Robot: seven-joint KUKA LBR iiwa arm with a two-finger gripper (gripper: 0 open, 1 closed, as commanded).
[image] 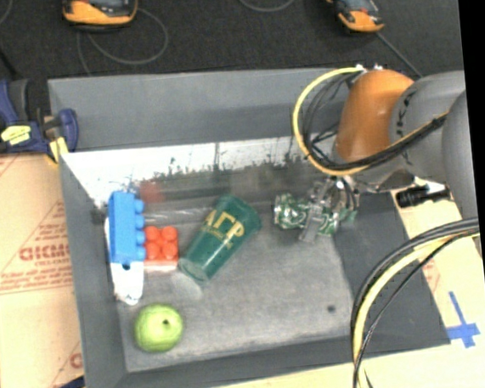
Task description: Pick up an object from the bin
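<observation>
My gripper (314,213) hangs low in the right half of the bin, near the back wall. Just to its left a dark green cup with gold lettering (219,237) lies on its side, mouth toward the front left. The gripper stands apart from the cup by a small gap. Left of the cup sits an orange toy brick (161,245), and against it a long blue toy brick (125,227) lies lengthwise. A white piece (129,285) pokes out from under the blue brick's near end.
A green apple (159,328) rests in the front left corner. Bare grey floor stretches in front of the gripper toward the bin's front right. The arm with its orange cover and looping cables comes in over the right rim.
</observation>
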